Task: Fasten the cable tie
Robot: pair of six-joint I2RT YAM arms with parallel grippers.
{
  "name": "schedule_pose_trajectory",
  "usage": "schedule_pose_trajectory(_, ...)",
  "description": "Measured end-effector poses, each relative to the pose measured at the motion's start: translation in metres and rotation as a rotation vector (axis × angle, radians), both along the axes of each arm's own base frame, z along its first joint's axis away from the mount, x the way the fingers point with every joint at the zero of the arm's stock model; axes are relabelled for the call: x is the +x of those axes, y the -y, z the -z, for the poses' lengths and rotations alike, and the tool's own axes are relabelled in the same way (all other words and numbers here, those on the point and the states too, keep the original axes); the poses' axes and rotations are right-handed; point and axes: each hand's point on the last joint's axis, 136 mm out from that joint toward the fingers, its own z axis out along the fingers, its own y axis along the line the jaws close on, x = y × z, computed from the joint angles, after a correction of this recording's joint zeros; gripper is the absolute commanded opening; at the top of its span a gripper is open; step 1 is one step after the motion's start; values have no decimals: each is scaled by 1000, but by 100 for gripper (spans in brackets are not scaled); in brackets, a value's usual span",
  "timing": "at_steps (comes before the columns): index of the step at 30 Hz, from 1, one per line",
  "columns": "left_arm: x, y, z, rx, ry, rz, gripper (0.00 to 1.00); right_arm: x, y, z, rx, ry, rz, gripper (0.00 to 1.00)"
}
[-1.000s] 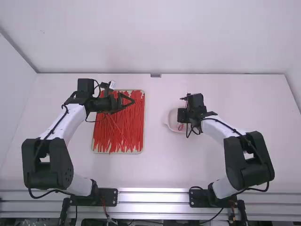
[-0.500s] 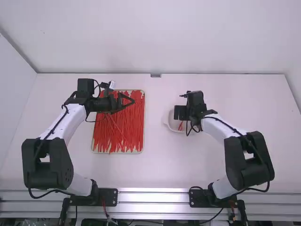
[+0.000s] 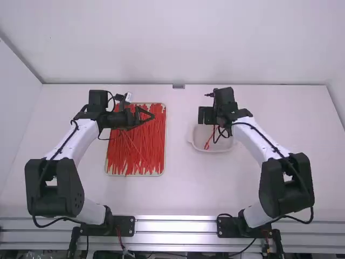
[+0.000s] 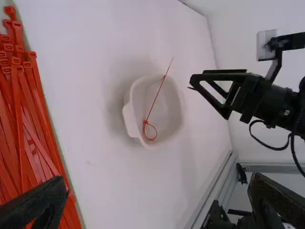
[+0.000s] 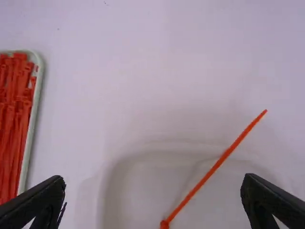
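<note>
1. A white table (image 3: 178, 183) spans the high view, its top matte and plain.
2. A pale back wall (image 3: 178, 38) rises from the table's far edge, and a small grey tab (image 3: 178, 86) sits at the middle of that seam.
3. A white left side panel (image 3: 13, 91) closes that side, and a right side panel (image 3: 339, 91) shows at the opposite edge.
4. An aluminium rail (image 3: 172, 222) runs along the table's near edge.
5. The light is soft and even, and the shadows on the tabletop are faint.
</note>
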Motion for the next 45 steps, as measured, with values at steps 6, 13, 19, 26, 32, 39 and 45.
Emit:
schedule_pose_trajectory(6, 2, -2, 2, 15, -1, -11, 99, -3, -10, -18, 3, 40, -32, 98)
schedule_pose_trajectory(13, 2, -3, 3, 32, 20, -3, 99, -14, -17, -57, 12, 123, -73, 98)
schedule_pose_trajectory(19, 2, -3, 4, 38, 26, -2, 99, -25, -16, -80, 20, 161, -85, 98)
schedule_pose_trajectory(26, 3, -3, 4, 41, 28, -2, 99, -33, -15, -97, -10, 206, -72, 98)
schedule_pose_trajectory(32, 2, -3, 4, 41, 28, -2, 99, -37, -16, -97, -48, 210, -63, 98)
schedule_pose_trajectory(39, 2, -3, 4, 41, 28, -2, 99, -37, -11, -96, -71, 209, -49, 98)
schedule_pose_trajectory(45, 2, -3, 4, 42, 29, -1, 99, -36, -8, -96, -72, 207, -39, 98)
